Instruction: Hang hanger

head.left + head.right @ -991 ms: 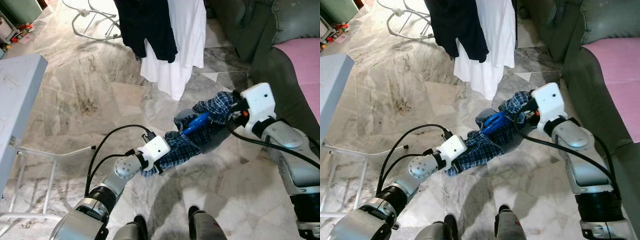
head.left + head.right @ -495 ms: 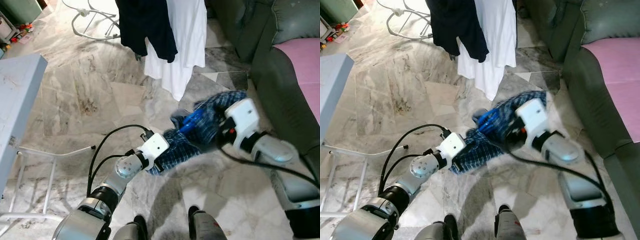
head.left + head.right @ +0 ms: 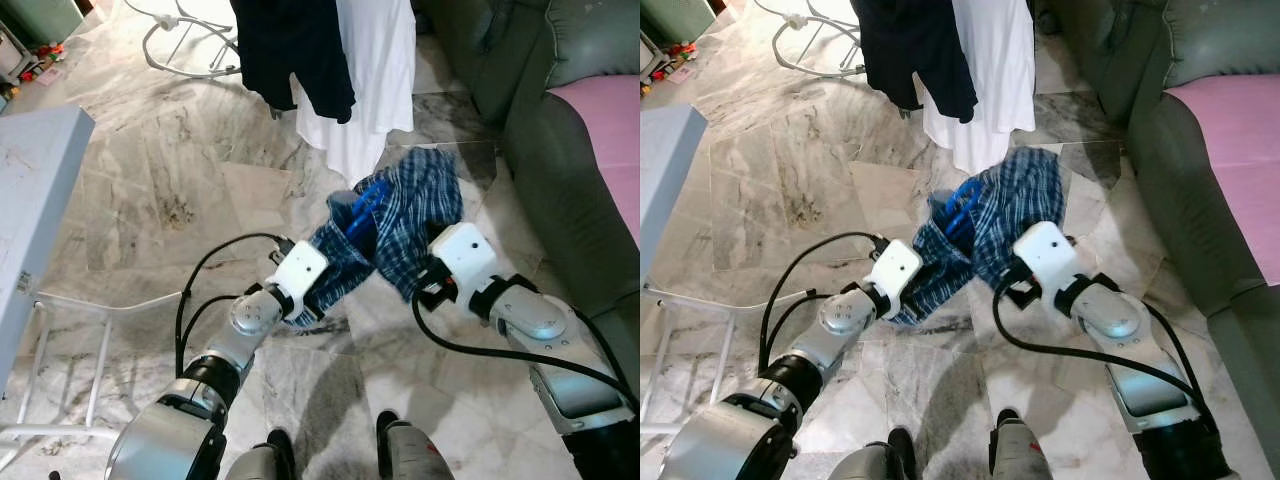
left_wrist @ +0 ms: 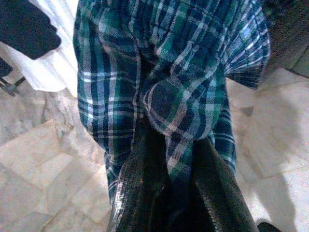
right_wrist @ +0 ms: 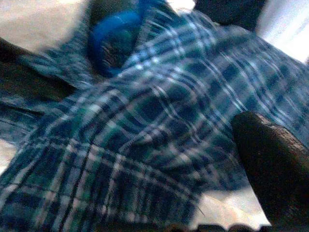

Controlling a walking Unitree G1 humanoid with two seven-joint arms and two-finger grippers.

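Since a second ago both arms have carried the plaid shirt [image 3: 400,215], held off the marble floor [image 3: 170,190], closer to the clothes hanging ahead. At the left, a grey desk [image 3: 35,170] stands with a white folding frame [image 3: 100,310] below its edge. The left tool [image 4: 166,193] pinches a fold of the shirt's lower end between its two black fingers [image 4: 137,193]. A blue hanger [image 3: 362,208] sits inside the bunched cloth, held up in the air just below a dark garment [image 3: 290,50] and a white garment [image 3: 375,70]. The right tool [image 3: 425,280] is under the shirt's right side; its fingers stand apart. A green sofa [image 3: 560,130] runs along the right.
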